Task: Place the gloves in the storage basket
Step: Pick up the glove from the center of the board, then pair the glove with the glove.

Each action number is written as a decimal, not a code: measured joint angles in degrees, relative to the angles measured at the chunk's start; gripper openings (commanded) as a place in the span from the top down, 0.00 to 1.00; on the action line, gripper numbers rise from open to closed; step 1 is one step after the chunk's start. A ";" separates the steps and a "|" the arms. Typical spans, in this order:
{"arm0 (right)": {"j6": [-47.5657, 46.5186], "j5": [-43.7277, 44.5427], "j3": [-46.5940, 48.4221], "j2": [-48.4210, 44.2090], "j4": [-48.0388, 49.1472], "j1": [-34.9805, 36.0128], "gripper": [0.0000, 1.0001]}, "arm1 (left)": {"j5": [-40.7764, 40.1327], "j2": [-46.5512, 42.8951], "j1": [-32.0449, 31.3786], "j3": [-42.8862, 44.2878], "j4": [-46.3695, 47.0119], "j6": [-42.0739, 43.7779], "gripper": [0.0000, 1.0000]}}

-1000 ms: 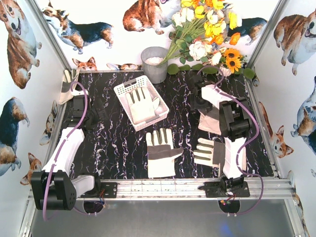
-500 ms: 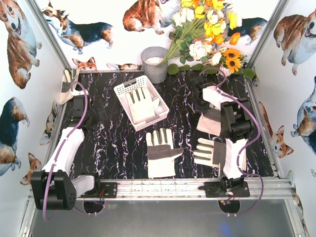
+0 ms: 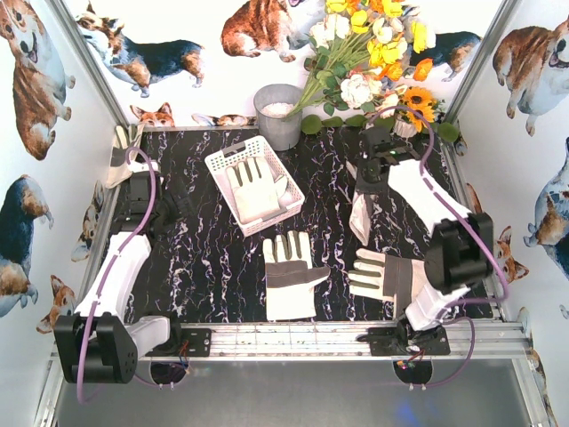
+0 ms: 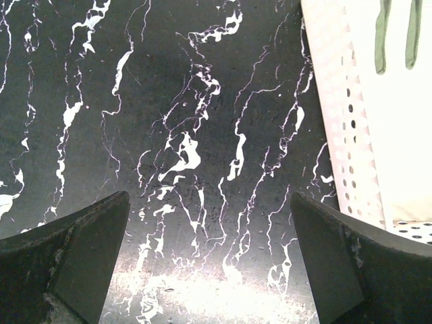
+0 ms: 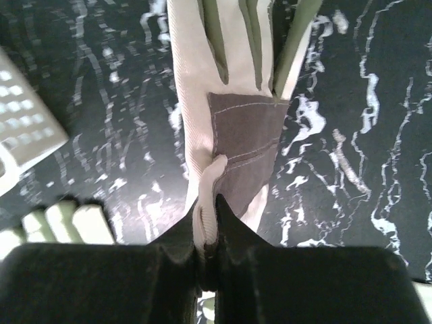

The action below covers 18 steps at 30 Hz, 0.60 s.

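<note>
My right gripper is shut on the thumb side of a cream-white glove, which hangs down from it over the black marble table at the back right. In the right wrist view the glove dangles with its grey patch showing, pinched at my right gripper. The white storage basket sits at the back centre with one glove in it. Two gloves lie flat near the front, one in the centre and one to the right. My left gripper stands open left of the basket, with nothing between its fingers.
A grey metal bucket stands behind the basket. A bouquet of flowers leans at the back right. Another glove rests against the left wall. Walls with corgi pictures close in the table on three sides.
My right gripper has shut on the glove at the right and lifted it up and a little to the left, its arm stretching out. The left arm has not moved.
</note>
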 measured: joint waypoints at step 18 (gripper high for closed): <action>0.37 -40.85 -4.28 -19.06 3.63 0.96 1.00 | 24.04 -3.50 -12.59 -0.37 10.34 -0.07 0.00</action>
